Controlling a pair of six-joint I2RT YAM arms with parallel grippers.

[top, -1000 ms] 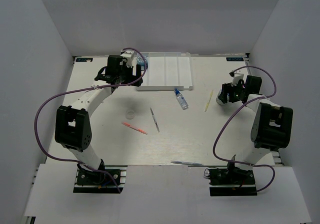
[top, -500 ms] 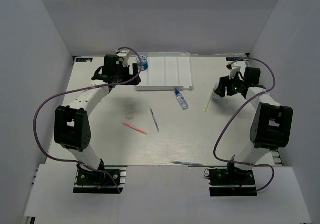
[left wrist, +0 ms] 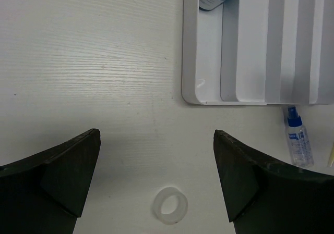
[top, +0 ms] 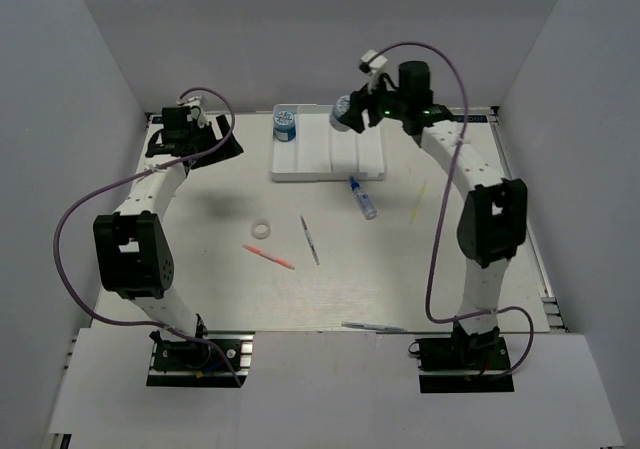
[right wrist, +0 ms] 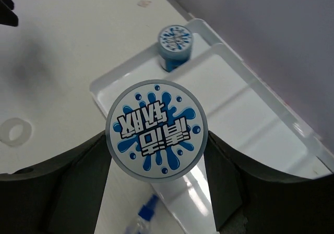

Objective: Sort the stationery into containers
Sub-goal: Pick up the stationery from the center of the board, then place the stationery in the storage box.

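Right pincer clamps my blue-and-white jar by its sides, over the tray. It looks light, rigid, probably slick; I'd grip across the diameter. Left pincer open, empty.

Printed labels on the stationery, only the largest legible

The jar at the centre of the right wrist view bears a round label: a blue splash with bold white characters, upside down. The second jar, at 12 o'clock from it in the tray, carries a like label, too small to read. The print on the glue bottle is also too small.
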